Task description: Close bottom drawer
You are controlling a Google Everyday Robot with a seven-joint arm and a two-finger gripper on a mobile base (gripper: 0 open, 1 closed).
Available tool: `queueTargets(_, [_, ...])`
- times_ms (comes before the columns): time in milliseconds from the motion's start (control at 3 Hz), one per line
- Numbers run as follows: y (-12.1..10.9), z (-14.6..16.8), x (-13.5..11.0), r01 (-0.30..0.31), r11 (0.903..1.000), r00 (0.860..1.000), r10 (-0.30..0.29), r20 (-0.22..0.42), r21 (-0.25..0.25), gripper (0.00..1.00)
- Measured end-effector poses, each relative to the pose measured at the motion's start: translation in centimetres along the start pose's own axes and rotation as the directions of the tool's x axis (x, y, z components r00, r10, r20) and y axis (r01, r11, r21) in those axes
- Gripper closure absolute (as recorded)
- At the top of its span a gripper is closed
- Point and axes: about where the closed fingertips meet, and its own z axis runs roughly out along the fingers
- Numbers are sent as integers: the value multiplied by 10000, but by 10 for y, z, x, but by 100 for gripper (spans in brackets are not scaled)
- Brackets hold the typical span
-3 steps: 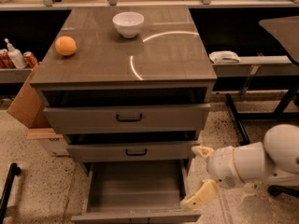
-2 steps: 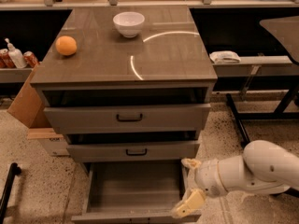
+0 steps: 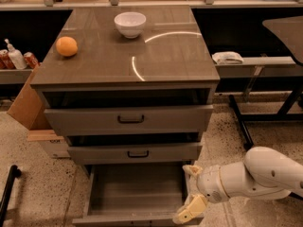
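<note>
The bottom drawer (image 3: 135, 193) of the grey-brown cabinet stands pulled far out, its grey wood-grain box empty; its front lies at the frame's lower edge and its handle is out of view. My gripper (image 3: 191, 191) on the white arm is at the drawer's right front corner, one cream finger (image 3: 191, 209) low by the drawer front, the other (image 3: 191, 170) up near the right side wall. The fingers are spread apart and hold nothing.
The middle drawer (image 3: 135, 152) and top drawer (image 3: 128, 119) are slightly out above it. An orange (image 3: 66, 46) and a white bowl (image 3: 130, 24) sit on the cabinet top. A cardboard box (image 3: 29, 105) stands at the left, table legs (image 3: 241, 122) at the right.
My arm and gripper have moved down at the bottom drawer's right front corner. The drawers have not moved.
</note>
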Motion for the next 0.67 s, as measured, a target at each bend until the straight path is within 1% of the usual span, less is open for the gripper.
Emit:
queueTargets(333, [-6,11,10,361,9993,9991,-361,-209,-4,0])
queueTargets(667, [-21,27,35,976,9949,9948,-982,-264,-243,0])
